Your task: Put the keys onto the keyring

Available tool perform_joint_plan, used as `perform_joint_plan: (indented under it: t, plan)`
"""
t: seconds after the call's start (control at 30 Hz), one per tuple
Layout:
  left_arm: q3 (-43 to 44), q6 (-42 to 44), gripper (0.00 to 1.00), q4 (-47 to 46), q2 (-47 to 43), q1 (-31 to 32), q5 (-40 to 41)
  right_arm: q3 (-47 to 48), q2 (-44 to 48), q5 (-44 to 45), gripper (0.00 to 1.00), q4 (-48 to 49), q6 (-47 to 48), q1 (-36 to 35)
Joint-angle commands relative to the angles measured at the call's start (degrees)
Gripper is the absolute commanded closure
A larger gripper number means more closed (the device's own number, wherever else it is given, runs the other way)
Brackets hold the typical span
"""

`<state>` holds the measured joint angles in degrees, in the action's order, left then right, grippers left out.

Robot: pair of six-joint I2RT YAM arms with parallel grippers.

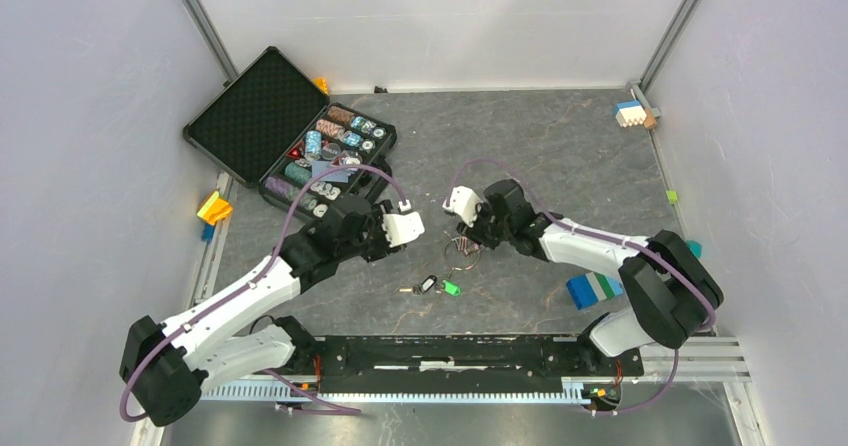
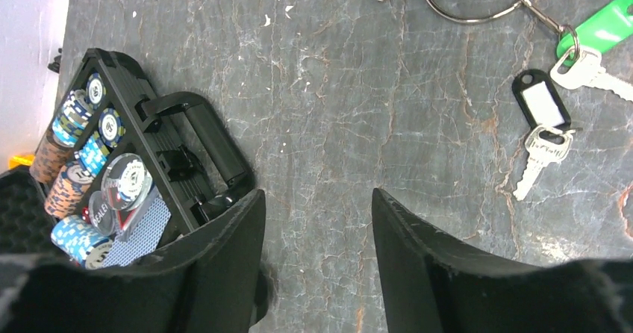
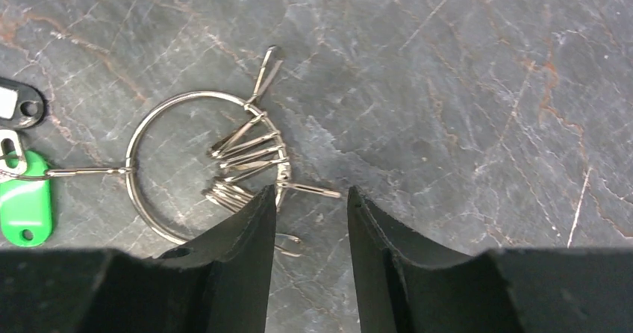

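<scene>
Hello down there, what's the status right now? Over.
Both open and empty: left gripper, right gripper. Flat on the table: keyring, green key apparently clipped to it, black key apart from it. The chip case sits well aside.

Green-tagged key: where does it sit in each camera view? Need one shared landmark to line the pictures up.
Top external: green-tagged key lies low centre, right of the black-tagged key.
Left wrist: upper right corner, cut by the frame edge.
Right wrist: far left edge, lower half.
Shared landmark: the keyring, at the top edge in the left wrist view and centre-left in the right wrist view.
</scene>
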<state>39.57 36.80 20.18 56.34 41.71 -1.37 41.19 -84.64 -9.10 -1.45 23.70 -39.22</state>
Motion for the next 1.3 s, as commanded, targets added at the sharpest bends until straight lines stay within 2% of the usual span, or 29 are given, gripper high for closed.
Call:
perform_joint_plan:
  t: [0.0, 0.17, 0.37, 0.77, 1.07, 1.27]
  plan:
    - [0.29, -5.83, 0.36, -3.76, -0.58, -3.39, -5.01, 3.55, -0.1, -6.76, 0.54, 0.56, -0.85, 1.87]
    - [0.54, -10.01, 0.33, -3.72, -0.76, -10.22, -11.56, 7.51, -4.58, -11.32, 0.53, 1.01, -2.85, 1.85]
    - [-0.5, -11.87, 0.26, -2.87, -2.27, -14.43, -13.03, 11.84, -10.95, -14.22, 0.52, 1.01, -5.74, 1.87]
    - [-1.71, -12.15, 0.23, -3.05, -3.26, -15.17, -14.22, 14.43, -16.51, -14.19, 0.55, 1.01, -7.0, 1.7]
    - [-1.65, -11.97, 0.22, -2.96, -3.69, -15.24, -14.92, 14.99, -18.1, -13.01, 0.66, 0.82, -7.41, 1.32]
    - [-1.25, -11.28, 0.22, -2.7, -3.37, -15.21, -15.18, 14.69, -18.24, -11.74, 0.68, 0.62, -7.18, 1.23]
